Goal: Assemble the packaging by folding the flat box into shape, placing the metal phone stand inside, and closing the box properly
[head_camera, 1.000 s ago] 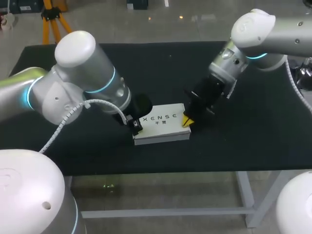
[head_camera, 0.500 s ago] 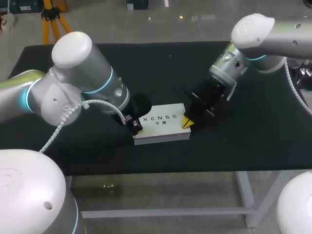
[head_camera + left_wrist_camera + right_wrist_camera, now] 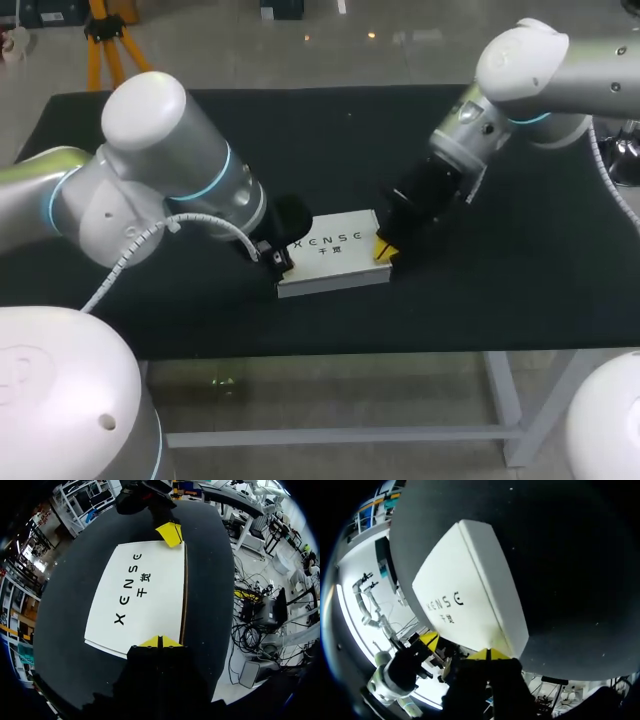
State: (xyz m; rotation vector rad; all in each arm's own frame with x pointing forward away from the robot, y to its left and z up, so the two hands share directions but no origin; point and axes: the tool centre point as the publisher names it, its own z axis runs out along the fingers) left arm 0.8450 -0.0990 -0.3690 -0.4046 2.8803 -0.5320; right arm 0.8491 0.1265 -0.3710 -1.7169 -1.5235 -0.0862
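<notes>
Change from 1.0 s ago: the left arm's upper joints have drifted slightly to the left and nearer. Both grippers and the package have hardly shifted.

The flat white cardboard box with black lettering (image 3: 335, 255) lies lid-up near the middle of the black-topped table (image 3: 500, 270), a little toward the near edge. It looks fully formed, with its top face closed flat.

The left gripper (image 3: 160, 641) has its yellow tips pressed together, nothing between them. They are set against the box's left end. The right gripper (image 3: 383, 248) also has its tips together, resting on the right end at the near corner.

The metal phone stand is not visible anywhere. It is presumably inside already, but this cannot be confirmed.

Step in hand (judgement): final closing, with the two arms bracing the box from opposite ends to seat the flaps.

Next move (judgement): check that both end flaps are tucked flush, then lift both grippers straight off. Dragging could scoot the light box or reopen a flap.
</notes>
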